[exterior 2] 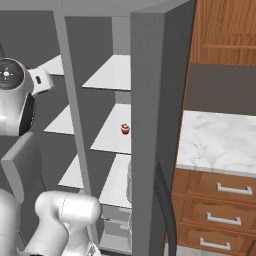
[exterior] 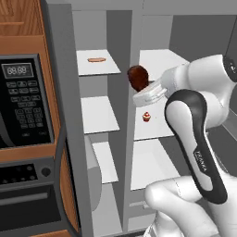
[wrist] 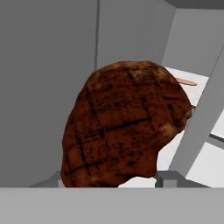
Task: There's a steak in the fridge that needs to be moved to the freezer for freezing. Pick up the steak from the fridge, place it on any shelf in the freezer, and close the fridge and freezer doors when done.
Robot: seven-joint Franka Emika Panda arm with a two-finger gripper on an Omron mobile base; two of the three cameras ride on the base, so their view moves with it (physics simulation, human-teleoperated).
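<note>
The steak point(exterior: 138, 77), a dark reddish-brown lump, hangs in the air in front of the grey divider between the two compartments. My gripper point(exterior: 139, 83) is shut on it from below right. In the hand view the steak point(wrist: 124, 127) looms large between the fingertips. The freezer point(exterior: 90, 30) is the narrow compartment on the left, its door standing open. Its top shelf point(exterior: 105, 68) lies just left of the steak, at about the same height. The fridge point(exterior: 194, 32) is the wider compartment behind my arm, and its door point(exterior 2: 150, 125) also stands open.
A pale orange strip point(exterior: 96, 59) lies on the top freezer shelf, also visible as the strip point(wrist: 186, 81) past the steak. A small red cupcake point(exterior: 146, 116) sits on a middle fridge shelf. A black microwave point(exterior: 21, 102) in wooden cabinetry flanks the left; a marble counter point(exterior 2: 220, 140) lies right.
</note>
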